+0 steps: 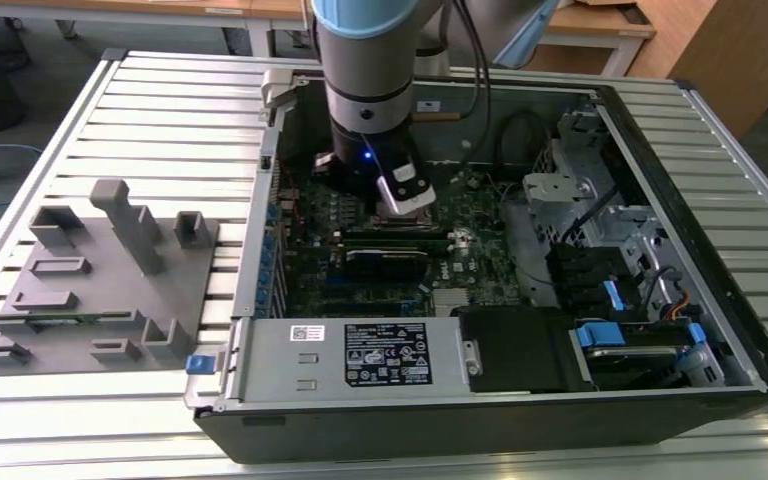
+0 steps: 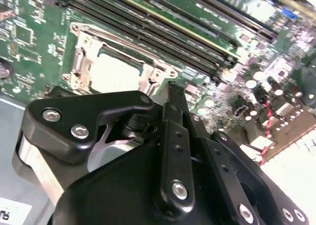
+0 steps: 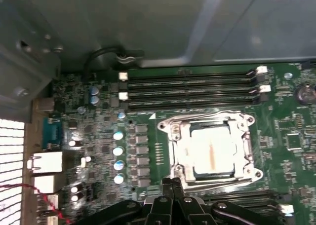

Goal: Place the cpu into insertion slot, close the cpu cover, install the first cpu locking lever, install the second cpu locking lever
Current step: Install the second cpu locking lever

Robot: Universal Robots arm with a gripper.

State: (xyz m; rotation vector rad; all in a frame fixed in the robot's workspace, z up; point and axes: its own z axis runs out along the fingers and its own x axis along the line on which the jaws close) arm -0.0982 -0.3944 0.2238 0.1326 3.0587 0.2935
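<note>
The cpu (image 3: 211, 152) lies flat in the insertion slot (image 3: 174, 131) on the green board, its pale metal top showing through the window of the cpu cover (image 3: 181, 156). The silvery cover lies down over it. A thin wire lever (image 3: 197, 117) runs along one side of the socket; whether it is latched I cannot tell. My gripper (image 3: 171, 181) hovers just beside the socket's edge, shut with nothing between its black fingers. In the second wrist view the same socket (image 2: 81, 55) and cpu (image 2: 116, 74) sit right past the gripper (image 2: 173, 89). The exterior view has the arm (image 1: 371, 90) standing over the socket.
Long black memory slots (image 3: 190, 89) flank the socket. The open computer case (image 1: 491, 420) has tall walls, a power supply box (image 1: 357, 355) at the front and drive bays (image 1: 624, 270) on the exterior view's right. A grey fixture block (image 1: 91, 290) sits on the slatted table.
</note>
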